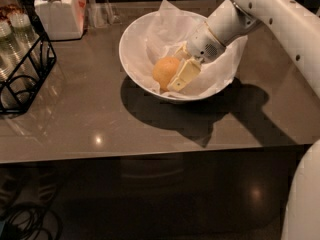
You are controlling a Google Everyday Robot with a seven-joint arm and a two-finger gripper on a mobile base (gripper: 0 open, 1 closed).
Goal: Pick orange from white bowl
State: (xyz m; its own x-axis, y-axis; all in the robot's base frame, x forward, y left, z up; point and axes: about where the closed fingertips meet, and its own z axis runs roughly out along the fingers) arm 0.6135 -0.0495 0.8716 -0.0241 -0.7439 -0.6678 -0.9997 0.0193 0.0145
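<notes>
The orange (164,72) lies in the white bowl (134,59) on crumpled white paper, near the bowl's middle. The bowl stands on the grey-brown table. My gripper (175,70) reaches down into the bowl from the upper right and is right up against the orange's right side, at the orange's height. The orange rests on the paper and is not lifted. My white arm (270,14) runs from the gripper up to the top right corner.
A white lidded jar (57,11) stands at the back left. A black wire rack (22,64) holding glass bottles is at the left edge. The table's front edge (150,154) runs across below the bowl. Part of my white body (305,199) fills the lower right.
</notes>
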